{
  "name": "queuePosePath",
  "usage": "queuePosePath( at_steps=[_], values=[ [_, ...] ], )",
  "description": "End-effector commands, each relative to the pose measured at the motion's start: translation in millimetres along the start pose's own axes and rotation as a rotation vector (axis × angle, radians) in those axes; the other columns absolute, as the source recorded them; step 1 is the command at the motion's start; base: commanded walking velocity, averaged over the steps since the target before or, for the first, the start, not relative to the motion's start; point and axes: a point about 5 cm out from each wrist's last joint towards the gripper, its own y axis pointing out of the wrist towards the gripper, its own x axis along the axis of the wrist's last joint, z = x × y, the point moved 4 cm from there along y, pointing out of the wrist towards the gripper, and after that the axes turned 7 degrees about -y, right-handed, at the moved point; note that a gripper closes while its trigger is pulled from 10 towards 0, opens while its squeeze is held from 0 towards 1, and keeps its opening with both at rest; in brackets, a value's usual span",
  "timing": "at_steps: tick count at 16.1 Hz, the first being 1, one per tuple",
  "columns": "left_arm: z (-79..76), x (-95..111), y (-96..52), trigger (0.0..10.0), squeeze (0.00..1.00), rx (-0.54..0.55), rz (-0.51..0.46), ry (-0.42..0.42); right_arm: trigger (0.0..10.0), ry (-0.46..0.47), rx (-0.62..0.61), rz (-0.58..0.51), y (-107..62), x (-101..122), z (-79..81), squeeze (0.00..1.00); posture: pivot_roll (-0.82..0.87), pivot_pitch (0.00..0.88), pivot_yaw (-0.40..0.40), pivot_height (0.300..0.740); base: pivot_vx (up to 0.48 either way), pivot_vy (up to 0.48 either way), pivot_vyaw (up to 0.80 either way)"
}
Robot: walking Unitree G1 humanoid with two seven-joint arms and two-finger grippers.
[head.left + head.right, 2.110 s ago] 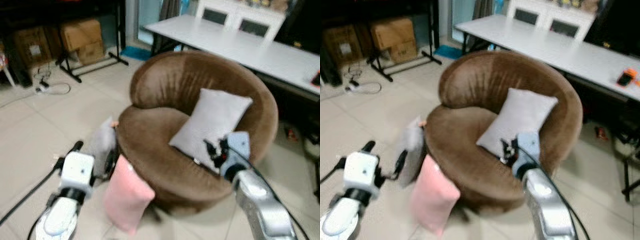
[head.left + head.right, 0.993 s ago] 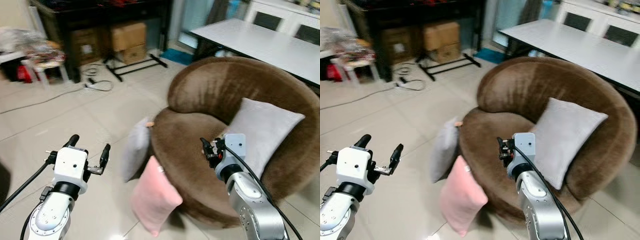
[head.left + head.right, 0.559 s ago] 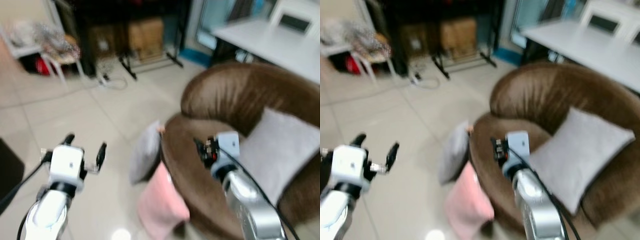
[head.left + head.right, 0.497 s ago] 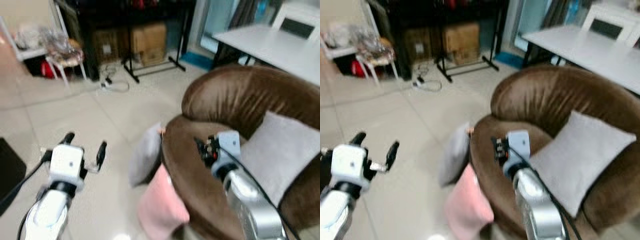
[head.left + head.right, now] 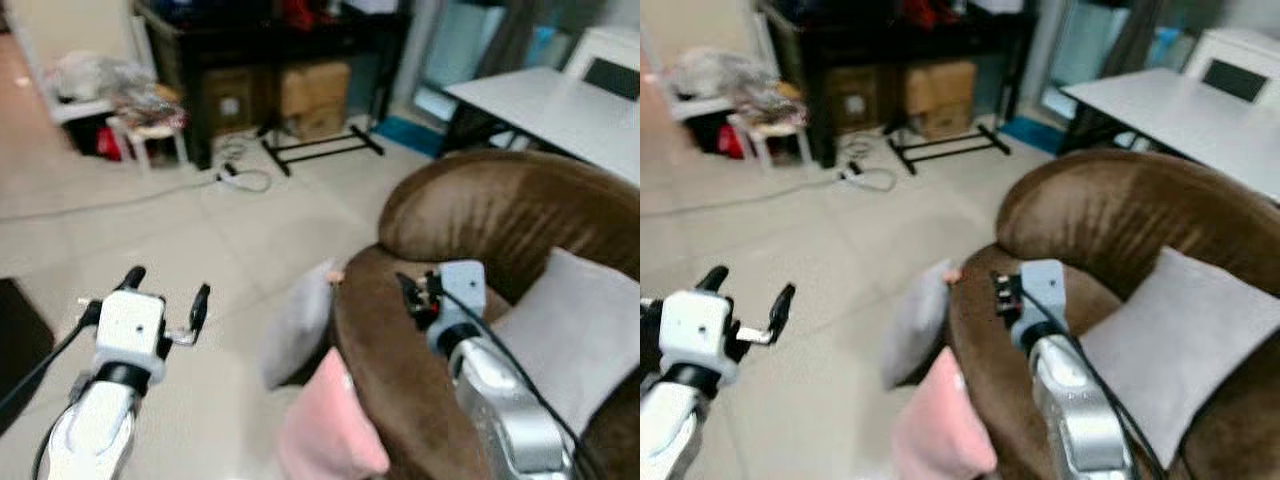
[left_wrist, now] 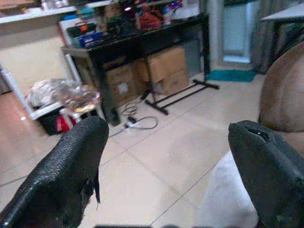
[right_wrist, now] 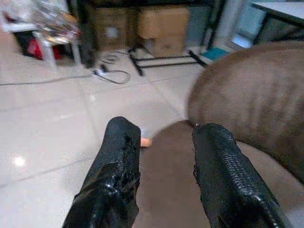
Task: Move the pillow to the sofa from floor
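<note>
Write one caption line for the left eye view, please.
Both grippers, left gripper and right gripper, open near pink pillow and grey pillow beside brown sofa.

Two arms here, each ending in a boxy white wrist block. The left gripper carries two long black fingers with a pebbled, rubbery texture (edges a bit ragged). A black cable trails from the left wrist. The right gripper shows a pale block, dark hardware, and a black cable running along its glossy metal forearm.

Even indoor light, soft motion blur throughout (wrist views slightly sharper).
</note>
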Motion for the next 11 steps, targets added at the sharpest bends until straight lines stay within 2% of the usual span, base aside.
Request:
queuePosePath(
  at_steps=[1, 2, 5, 6, 11],
  values=[
    [-1.9, 1, 1.0, 10.0, 0.00, -0.007, -0.001, 0.003, 10.0, -0.007, -0.037, -0.007, -0.6, 1, -8.8, 0.00, 0.07, 0.007, -0.059, 0.740, 0.285, 0.000, 0.00],
    [-2.6, 0, 1.5, 10.0, 0.00, -0.009, -0.002, 0.002, 10.0, -0.011, -0.051, -0.006, -0.7, 1, -11.7, 0.00, 0.07, 0.005, -0.059, 0.740, 0.285, 0.000, 0.00],
    [-9.9, -3, 1.2, 10.0, 0.00, -0.048, 0.007, 0.000, 10.0, -0.013, -0.074, -0.016, -2.3, 2, -17.4, 0.00, 0.06, 0.000, -0.057, 0.740, 0.000, 0.000, 0.00],
    [-12.6, -4, 0.7, 10.0, 0.00, -0.063, 0.005, 0.004, 10.0, 0.022, -0.072, -0.008, -3.7, -2, -18.1, 0.00, 0.06, 0.000, -0.054, 0.735, 0.000, 0.000, 0.00],
    [-7.5, -8, -0.1, 10.0, 0.00, -0.014, -0.010, 0.032, 10.0, 0.039, -0.059, -0.020, -5.5, -5, -19.3, 0.00, 0.06, 0.000, -0.065, 0.691, 0.000, 0.000, 0.00]
  ],
)
